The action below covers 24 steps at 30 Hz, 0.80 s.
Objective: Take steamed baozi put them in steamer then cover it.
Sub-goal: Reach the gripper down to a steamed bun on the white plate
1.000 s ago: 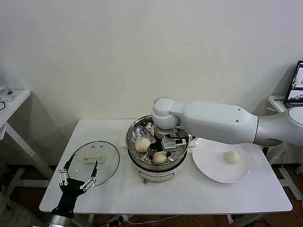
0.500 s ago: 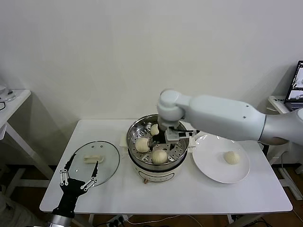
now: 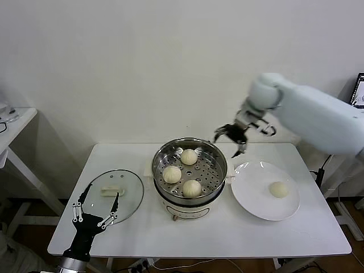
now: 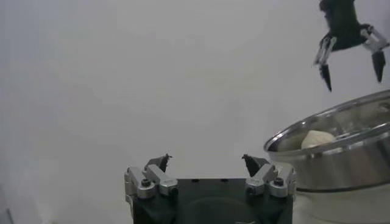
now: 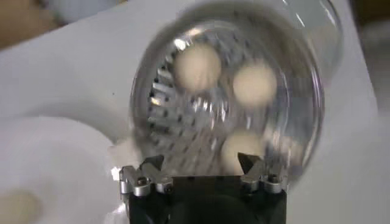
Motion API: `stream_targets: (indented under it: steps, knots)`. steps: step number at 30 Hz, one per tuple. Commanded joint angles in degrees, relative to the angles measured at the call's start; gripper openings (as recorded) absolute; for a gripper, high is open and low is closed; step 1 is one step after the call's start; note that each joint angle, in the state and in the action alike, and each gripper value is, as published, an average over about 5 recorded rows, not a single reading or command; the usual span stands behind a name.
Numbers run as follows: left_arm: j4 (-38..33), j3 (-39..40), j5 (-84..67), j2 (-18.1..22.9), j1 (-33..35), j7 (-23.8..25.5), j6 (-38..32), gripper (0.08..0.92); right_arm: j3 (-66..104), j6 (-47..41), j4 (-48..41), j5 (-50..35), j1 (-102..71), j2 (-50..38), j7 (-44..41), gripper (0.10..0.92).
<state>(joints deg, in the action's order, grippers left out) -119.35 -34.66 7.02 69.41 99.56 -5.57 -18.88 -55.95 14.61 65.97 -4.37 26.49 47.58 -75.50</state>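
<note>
Inside the steamer (image 3: 190, 196) sit three steamed baozi (image 3: 191, 187); no writing legible.

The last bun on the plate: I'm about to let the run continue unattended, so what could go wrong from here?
1. The right claw hangs open above the table between steamer and plate; the lone bun is round and could roll or get squashed in a poor grip.
2. Three buns already sit on the tray, so the fourth could land on one.
3. The lid lies flat beside the left claw; its low handle may be awkward to grip.
</note>
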Motion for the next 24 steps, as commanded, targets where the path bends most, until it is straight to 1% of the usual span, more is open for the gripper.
stream_targets:
  steps: [1,6,10,24]
  knots:
    - [0.1,0.1,0.0,0.0,-0.1,0.0,0.0,0.823,3.1,-9.0,-17.4,-3.5,-7.1,-9.4,-0.7,0.823]
    - [0.2,0.4,0.1,0.0,-0.2,0.0,0.2,0.823,6.4,-8.5,-18.3,0.2,-14.9,-10.4,1.5,0.823]
    - [0.1,0.3,0.1,0.0,-0.2,0.0,0.5,0.823,9.6,-7.9,-19.6,2.7,-20.1,-9.5,3.5,0.823]
    - [-0.4,-0.2,0.1,-0.2,0.2,0.0,0.7,0.823,15.6,-6.1,-24.8,9.3,-25.9,-2.9,4.9,0.823]
